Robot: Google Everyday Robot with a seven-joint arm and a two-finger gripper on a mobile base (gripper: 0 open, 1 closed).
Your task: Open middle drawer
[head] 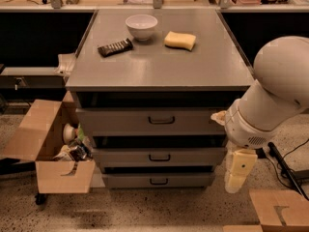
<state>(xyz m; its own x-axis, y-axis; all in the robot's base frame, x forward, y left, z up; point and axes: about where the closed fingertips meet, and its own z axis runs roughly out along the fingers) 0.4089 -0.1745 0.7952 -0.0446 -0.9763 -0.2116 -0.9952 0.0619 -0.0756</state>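
**Middle drawer [120,157] looks pushed in, gripper off to its right**

The middle drawer sits second in a stack of three grey metal drawers under a flat, smooth grey cabinet top [159,69]. Its plain front is mid-sized, between the tall top drawer [116,122] and the short bottom drawer [125,180]. Each front carries one small dark loop handle at its centre; the middle one's handle [159,157] is untouched.

The gripper [240,170], a blocky cream piece, hangs below the arm's [275,95] large rounded white shell. It is just past the cabinet's right edge, level with the two lower drawers. Whether it is spread or pressed together cannot be told.

On the top lie three things: one round white bowl [141,26], one soft yellow sponge [180,40], and one flat dark oblong item [115,47]. One open cardboard box [53,178] of clutter stands at the left on a speckled floor [145,211].
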